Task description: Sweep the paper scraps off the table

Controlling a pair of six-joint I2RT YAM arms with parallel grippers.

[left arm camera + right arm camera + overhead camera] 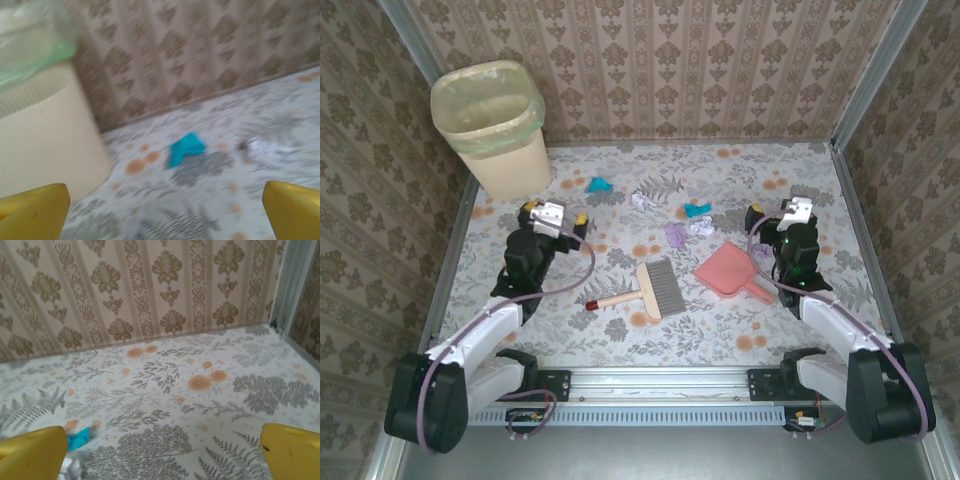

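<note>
**Nothing gripped yet: tools first, then the sweep**

Both your hands are empty and spread wide. The left hand [555, 212] hovers over the desk [720, 335] just in front of the bin [495, 130]. The right hand [788, 212] sits toward the far right of the cloth. In each wrist view the yellow fingertips [32, 212] stand at the outer edges of the frame with nothing between them.

The paper scraps [675, 236] lie loose in a band across the far middle of the desk, between your two hands. A teal scrap [600, 185] lies nearest the bin, and a cluster of lilac, white and teal bits lies further right. The left wrist view is blurred, but it shows that teal scrap ahead of the open fingers, near the bin.

The brush [655, 290] lies flat on the near side of the scraps, its handle pointing toward your left arm. The pink dustpan [728, 270] lies just to its right, with its handle angled toward your right arm. Neither tool is touched.

So you look to be at the opening step — no sweeping can start until a tool is in hand. The next move probably calls for bringing the left hand to the brush handle, coming in low with the fingers astride it, since it rests flat on the cloth. The right hand is well placed to take the dustpan. The scraps look light, so plan short, gentle strokes.
</note>
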